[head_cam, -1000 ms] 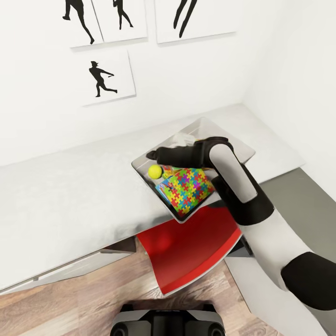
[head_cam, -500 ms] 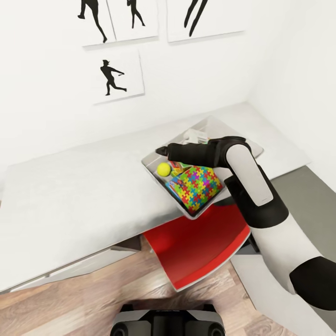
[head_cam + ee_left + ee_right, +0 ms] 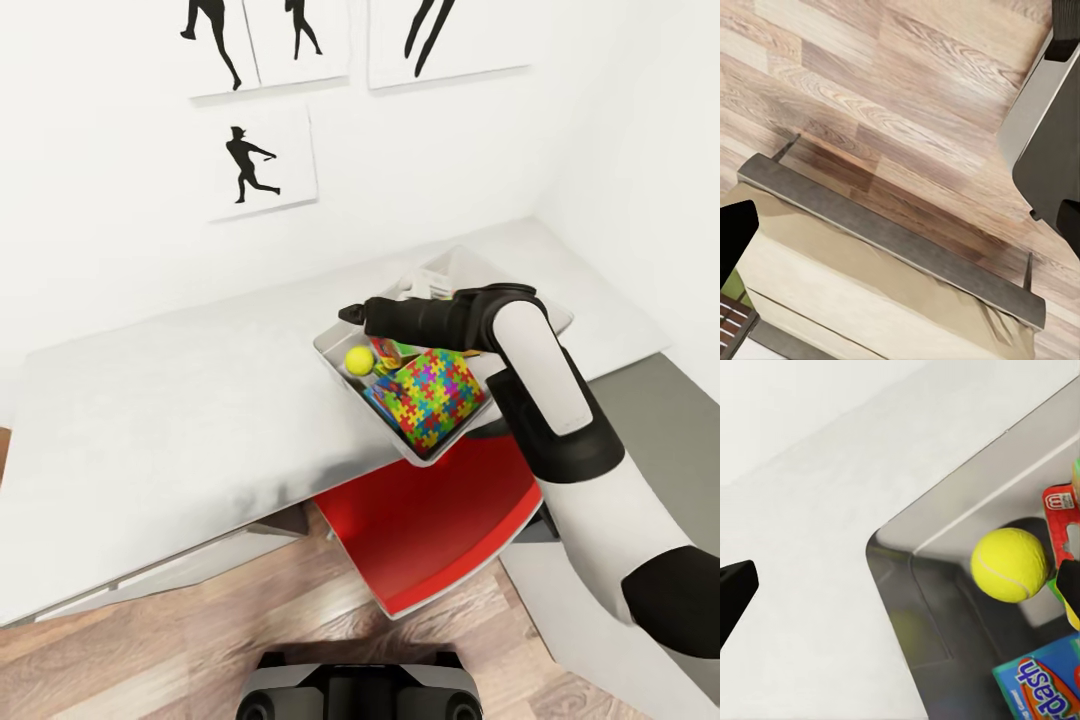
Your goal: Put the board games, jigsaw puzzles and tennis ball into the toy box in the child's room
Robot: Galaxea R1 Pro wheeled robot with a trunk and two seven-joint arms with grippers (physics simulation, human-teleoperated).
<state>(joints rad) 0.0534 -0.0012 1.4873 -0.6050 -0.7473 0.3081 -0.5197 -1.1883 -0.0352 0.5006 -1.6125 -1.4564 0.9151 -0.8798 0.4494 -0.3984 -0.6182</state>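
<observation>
My right jaws [image 3: 352, 314] hang over the toy box [image 3: 335, 352], right at its left corner, spread wide with nothing between them. The toy box sits on the light-grey worktop [image 3: 180, 420], at its front edge, one corner jutting out past it. Inside, the tennis ball [image 3: 359, 360] rests in the corner just under my right jaws, clear of them. Beside the ball, toward the box's middle, a jigsaw puzzle [image 3: 432, 396] lies tilted on top of the printed board games [image 3: 385, 352], whose red and green edges peek out between ball and puzzle. My own right forearm crosses over the far half of the box and hides what lies there. Below the box's overhanging corner, a red chair seat [image 3: 425, 530] stands against the worktop. The left wrist camera looks down on the bed [image 3: 862, 277] and wood floor [image 3: 892, 82]; I cannot tell the state of my left jaws.
</observation>
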